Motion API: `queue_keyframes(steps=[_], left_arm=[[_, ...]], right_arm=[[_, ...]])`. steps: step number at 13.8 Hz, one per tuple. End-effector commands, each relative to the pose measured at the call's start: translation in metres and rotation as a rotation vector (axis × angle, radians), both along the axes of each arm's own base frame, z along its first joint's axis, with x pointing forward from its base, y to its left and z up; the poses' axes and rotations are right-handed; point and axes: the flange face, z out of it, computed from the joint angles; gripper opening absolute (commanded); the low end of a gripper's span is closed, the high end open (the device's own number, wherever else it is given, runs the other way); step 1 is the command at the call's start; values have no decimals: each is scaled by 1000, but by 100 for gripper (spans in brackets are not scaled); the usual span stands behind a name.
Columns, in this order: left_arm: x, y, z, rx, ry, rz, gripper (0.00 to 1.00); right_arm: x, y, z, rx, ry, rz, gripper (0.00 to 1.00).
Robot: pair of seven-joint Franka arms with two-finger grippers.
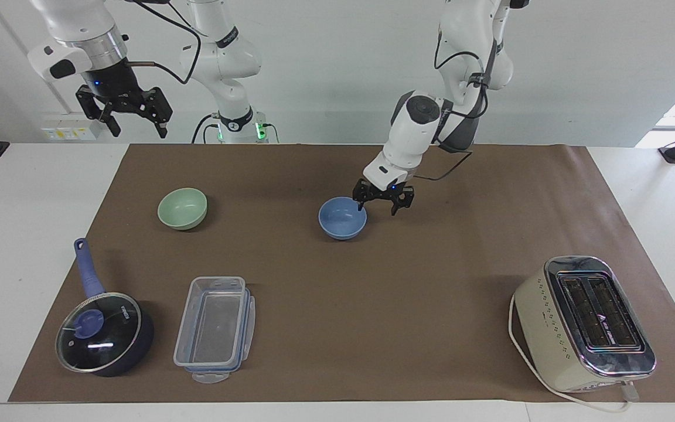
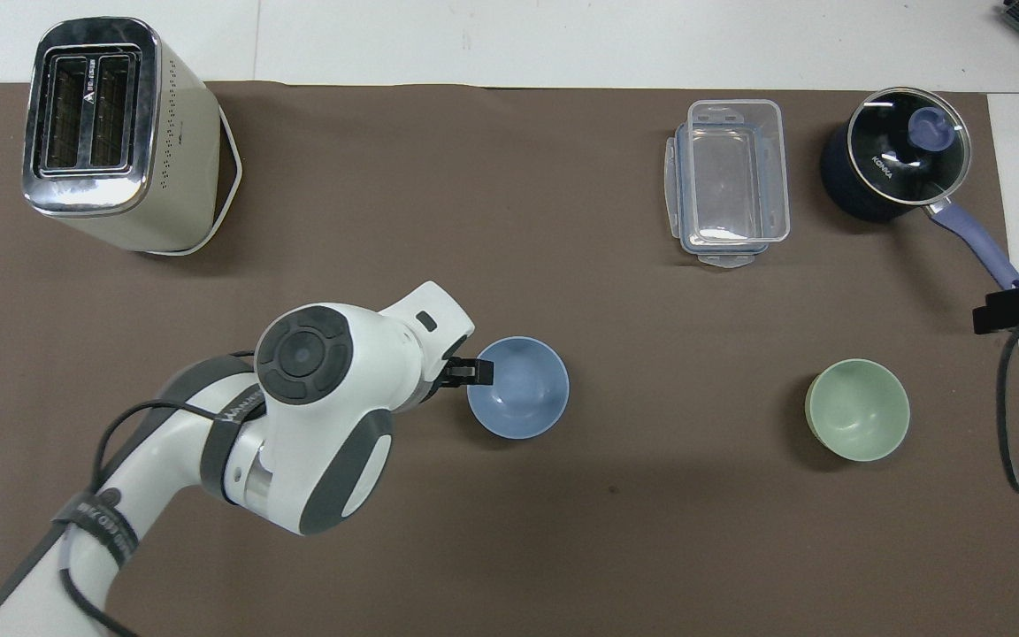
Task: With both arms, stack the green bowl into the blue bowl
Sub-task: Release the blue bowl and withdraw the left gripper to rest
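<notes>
Left gripper (image 1: 382, 206) hangs spread just above the blue bowl's (image 1: 342, 217) rim, holding nothing; right gripper (image 1: 132, 119) waits spread, so the green bowl (image 1: 182, 208) looks free for pickup.

The pale green bowl (image 1: 182, 208) and periwinkle blue bowl (image 1: 342, 217) sit upright, well apart, on the mat.
</notes>
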Motion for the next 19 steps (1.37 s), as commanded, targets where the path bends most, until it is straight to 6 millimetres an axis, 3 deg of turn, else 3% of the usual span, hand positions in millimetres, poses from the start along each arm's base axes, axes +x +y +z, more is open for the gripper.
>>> queue_keyframes(steps=[1, 6, 10, 13, 17, 19], left_arm=[[12, 55, 37, 7, -20, -30, 100], [83, 147, 95, 128, -190, -62, 100], [108, 226, 152, 160, -187, -74, 100], [110, 278, 192, 183, -163, -119, 100], [96, 311, 241, 188, -110, -102, 100], [91, 322, 250, 202, -95, -89, 100]], right_arm=[[-7, -1, 2, 21, 0, 21, 100], [-7, -1, 2, 21, 0, 21, 100], [-7, -1, 2, 21, 0, 21, 100], [-7, -2, 2, 21, 0, 17, 100], [-4, -13, -2, 3, -8, 5, 100], [1, -31, -31, 2, -6, -22, 100]])
